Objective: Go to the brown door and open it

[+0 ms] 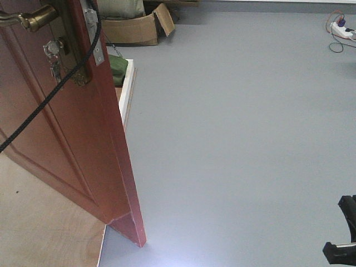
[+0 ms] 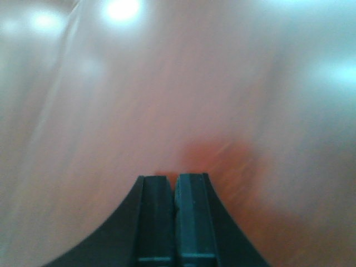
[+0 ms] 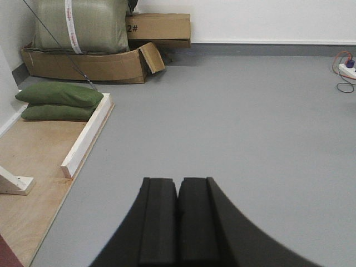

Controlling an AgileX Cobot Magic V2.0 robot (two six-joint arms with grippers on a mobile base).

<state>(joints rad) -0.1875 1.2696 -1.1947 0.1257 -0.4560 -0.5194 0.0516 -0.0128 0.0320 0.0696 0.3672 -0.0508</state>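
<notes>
Left wrist-mounted view is showing the left gripper (image 2: 175, 182), pressed together, facing the brown door (image 2: 167, 94) very near (the right gripper (image 3: 178, 183), likewise pressed together, is facing only floor (image 3: 250, 122)).

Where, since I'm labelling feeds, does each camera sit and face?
Front view: on the robot's front, looking down at the open glossy reddish-brown panelled door and grey floor; a black arm part shows lower right.
Left wrist view: on the left arm, close against the door's blurred surface; the shut left gripper shows.
Right wrist view: on the right arm, facing across the floor toward brown cardboard boxes; the shut right gripper shows.
Shared: front and right wrist views both show floor and boxes.
</notes>
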